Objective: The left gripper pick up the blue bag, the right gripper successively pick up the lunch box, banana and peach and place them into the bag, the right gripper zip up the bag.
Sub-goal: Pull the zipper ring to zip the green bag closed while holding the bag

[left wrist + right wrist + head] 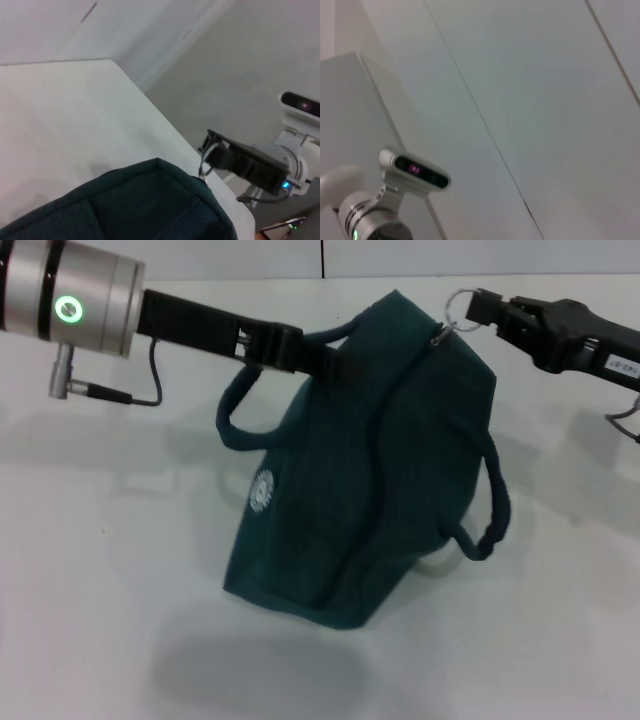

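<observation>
The blue bag point(360, 470) hangs tilted above the white table point(100, 590), its lower corner near the surface. It is zipped shut, with the white logo facing me. My left gripper point(300, 348) is shut on the fabric beside one loop handle at the bag's top left. My right gripper point(478, 308) is shut on the ring zip pull point(458, 308) at the bag's top right corner. The left wrist view shows the bag's top point(150, 200) and the right gripper point(215, 155) on the ring. The lunch box, banana and peach are out of view.
The second loop handle point(495, 505) hangs loose on the bag's right side. The table edge point(165, 125) shows in the left wrist view with floor beyond. The right wrist view shows only wall and the left arm's camera point(415, 172).
</observation>
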